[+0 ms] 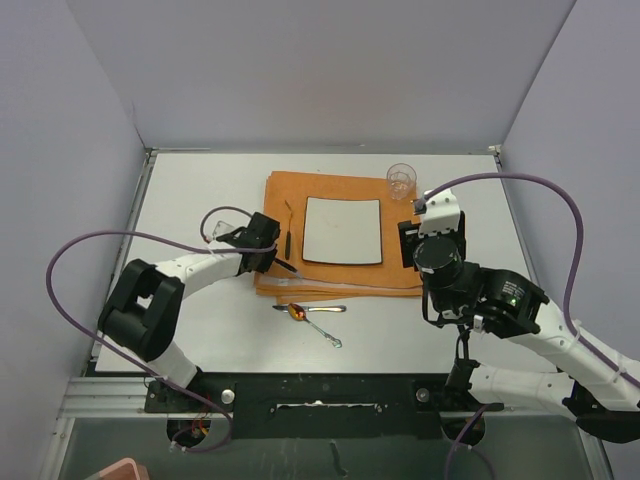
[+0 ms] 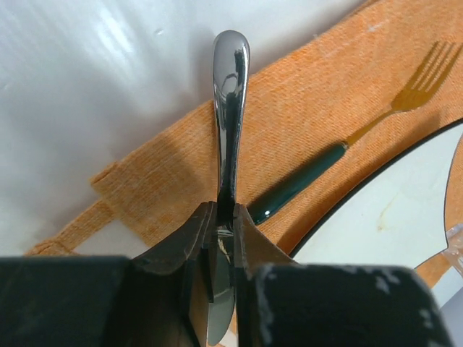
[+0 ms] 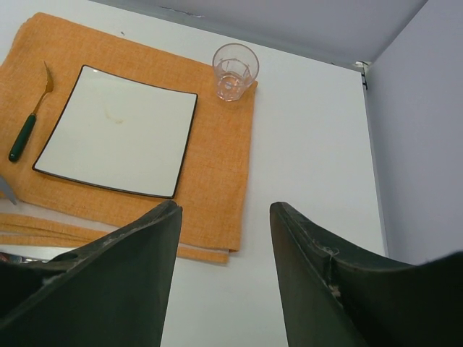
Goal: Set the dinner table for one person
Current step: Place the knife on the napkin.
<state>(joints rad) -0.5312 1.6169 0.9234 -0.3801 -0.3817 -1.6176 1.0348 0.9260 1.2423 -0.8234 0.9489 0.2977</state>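
Nearest to us, just past the two arm bases, the dinner table (image 1: pixel 200 320) spreads wide and pale between the grey walls, carrying everything else. On its bare surface, just in front of the orange cloth's (image 1: pixel 290 190) near edge, two pieces of cutlery (image 1: pixel 308 310) lie crossed; one is a spoon, the other we cannot name for sure. A little farther in, the left gripper (image 2: pixel 224 217) hangs over the cloth's near left corner with its jaws clamped on a silver cutlery handle (image 2: pixel 230 108), the rounded end pointing away from the wrist. We cannot tell from these views whether that piece touches the cloth. On the other side, the right gripper (image 3: pixel 226 217) hovers over the cloth's right edge, its jaws standing apart with nothing between them. On the cloth, a green-handled fork (image 2: pixel 300 181) with gold tines lies just beside the left edge of the square white plate (image 1: pixel 343 229). The plate sits flat at the cloth's middle, its thin dark rim showing and a faint smear on its face. Farthest off, a clear glass (image 1: pixel 401 180) stands upright at the cloth's far right corner.
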